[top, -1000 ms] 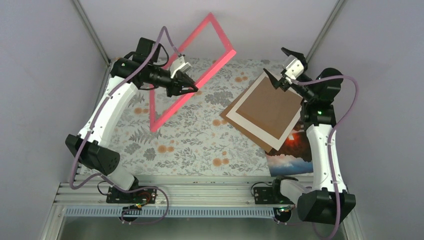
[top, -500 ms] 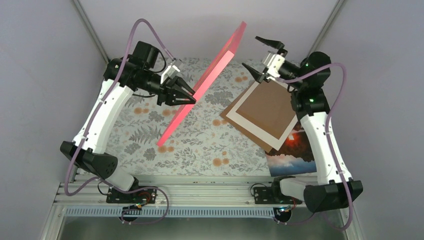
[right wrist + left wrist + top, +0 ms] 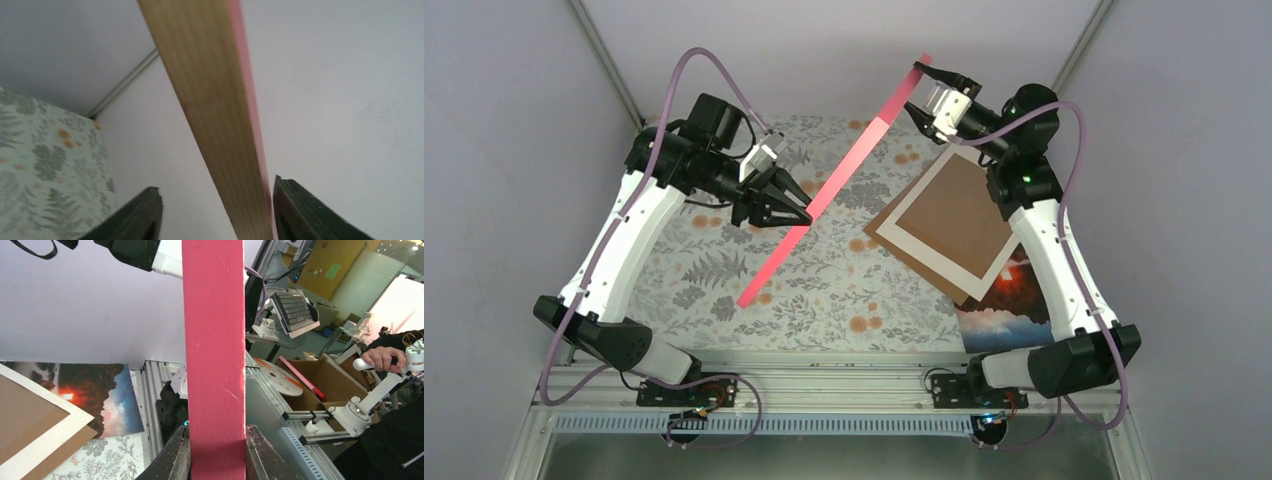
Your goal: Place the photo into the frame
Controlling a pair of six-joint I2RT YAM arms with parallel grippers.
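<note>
The pink frame is off the table, tilted and edge-on to the top camera. My left gripper is shut on its lower rail, which fills the gap between the fingers in the left wrist view. My right gripper is open, its jaws straddling the frame's upper end. There the rail shows a wooden inner face, closer to the right finger. The photo lies face up at the table's front right, mostly covered, and also shows in the left wrist view.
A white mat on a brown backing board lies over the photo at the right. The table has a floral cloth. Grey walls close in the back and sides. The arm bases stand on the rail at the near edge.
My left arm has swung the frame from face-on to edge-on and raised it a little. My right gripper has moved up and left from above the mat to the frame's upper end.
</note>
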